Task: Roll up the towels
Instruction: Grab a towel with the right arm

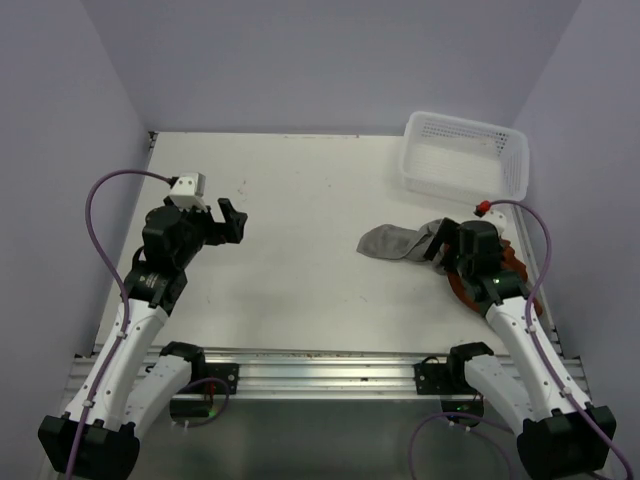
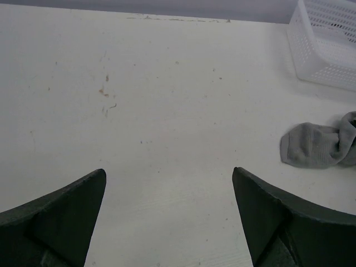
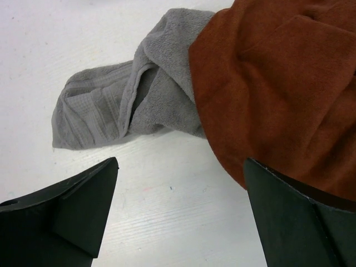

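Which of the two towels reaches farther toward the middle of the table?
The grey towel: it stretches left onto the bare table, while the rust-brown towel lies bunched by the right edge.

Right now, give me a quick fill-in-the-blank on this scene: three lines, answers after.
1. The left hand and the right hand are both ____.
2. The brown towel partly covers the grey towel, just in front of the ____ hand.
3. The white basket is ____.
Answers: open; right; empty.

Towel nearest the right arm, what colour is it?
The towel is rust-brown, clearest in the right wrist view, overlapping the grey towel.
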Controlling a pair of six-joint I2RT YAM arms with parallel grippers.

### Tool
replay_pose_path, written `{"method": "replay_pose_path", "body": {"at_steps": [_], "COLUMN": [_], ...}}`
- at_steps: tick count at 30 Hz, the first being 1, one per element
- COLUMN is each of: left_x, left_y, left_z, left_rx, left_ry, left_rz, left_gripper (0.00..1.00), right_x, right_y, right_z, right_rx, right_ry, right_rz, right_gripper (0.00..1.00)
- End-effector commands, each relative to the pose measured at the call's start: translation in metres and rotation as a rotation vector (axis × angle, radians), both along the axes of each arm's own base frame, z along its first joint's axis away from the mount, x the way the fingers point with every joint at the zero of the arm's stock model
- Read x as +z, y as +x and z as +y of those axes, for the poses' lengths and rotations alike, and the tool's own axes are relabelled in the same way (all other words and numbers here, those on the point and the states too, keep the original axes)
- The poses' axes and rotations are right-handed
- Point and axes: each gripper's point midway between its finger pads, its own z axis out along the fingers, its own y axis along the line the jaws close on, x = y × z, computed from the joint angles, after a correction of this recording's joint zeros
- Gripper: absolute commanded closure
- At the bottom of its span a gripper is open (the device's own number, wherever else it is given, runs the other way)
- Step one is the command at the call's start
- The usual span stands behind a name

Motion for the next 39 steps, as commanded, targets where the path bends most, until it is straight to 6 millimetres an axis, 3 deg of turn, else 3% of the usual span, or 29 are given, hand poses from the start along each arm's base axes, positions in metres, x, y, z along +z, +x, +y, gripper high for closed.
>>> {"method": "replay_pose_path", "body": {"at_steps": [1,6,15,17,21,27,34,36,39], "left_x": [0.014,0.014,0.016,0.017,0.016,0.016,0.017,0.018,0.017], "left_y": [0.004,0.003,0.002,0.001,0.002,0.001,0.0,0.0,-0.001], "left_z": [0.002,0.003,0.003,0.003,0.003,0.002,0.004,0.004,0.001], "left_rx": [0.01,0.008,0.011,0.009,0.011,0.006,0.013,0.011,-0.002], "left_ry": [0.009,0.016,0.017,0.017,0.018,0.014,0.016,0.016,0.011], "left_rz": [-0.058,-0.058,-0.059,-0.065,-0.06,-0.058,-0.065,-0.066,-0.064], "left_gripper": [0.0,0.0,0.01,0.05,0.0,0.0,0.0,0.0,0.0], "right_x": [0.021,0.026,0.012,0.005,-0.002,-0.019,-0.042,-0.051,-0.059], "right_y": [0.012,0.015,0.004,0.006,0.006,0.009,0.014,0.015,0.021], "right_z": [0.021,0.028,-0.02,-0.019,-0.028,-0.03,-0.034,-0.038,-0.037], "right_rx": [0.087,0.173,-0.025,-0.02,-0.056,-0.072,-0.09,-0.103,-0.092], "right_ry": [0.078,0.053,-0.14,-0.143,-0.187,-0.204,-0.221,-0.233,-0.227], "right_rz": [-0.066,-0.106,0.068,0.092,0.124,0.178,0.239,0.266,0.282], "right_gripper": [0.01,0.01,0.01,0.04,0.14,0.3,0.39,0.48,0.51]}}
